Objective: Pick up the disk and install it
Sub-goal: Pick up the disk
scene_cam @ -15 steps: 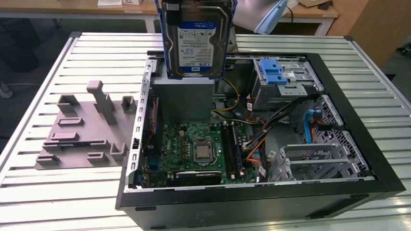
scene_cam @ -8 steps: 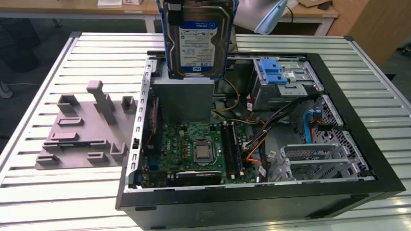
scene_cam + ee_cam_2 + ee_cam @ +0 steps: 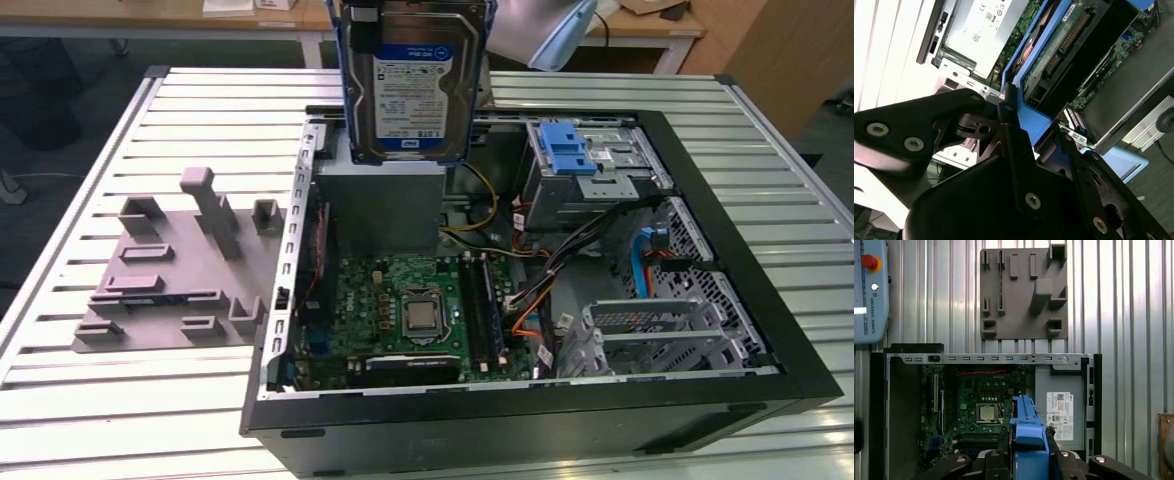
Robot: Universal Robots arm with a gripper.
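Note:
The disk point(image 3: 414, 85), a silver hard drive with a white-and-blue label in a blue carrier frame, hangs upright on its edge above the far side of the open computer case point(image 3: 747, 200). In both wrist views my gripper point(image 3: 1004, 100) point(image 3: 1029, 455) is shut on it, black fingers point(image 3: 954, 115) pressed against the carrier's blue edge point(image 3: 1029, 432). The disk's green circuit-board side point(image 3: 1064, 45) faces the second wrist camera. Below the disk lie the motherboard point(image 3: 984, 410) and the grey power-supply box point(image 3: 1061, 405).
Inside the case, a drive bay with a blue ribbed latch point(image 3: 567, 150) stands at the far right and metal cages point(image 3: 654, 335) at the near right. A grey fixture plate point(image 3: 174, 270) lies on the slatted table to the exterior view's left. A teach pendant point(image 3: 869, 290) lies beside the case.

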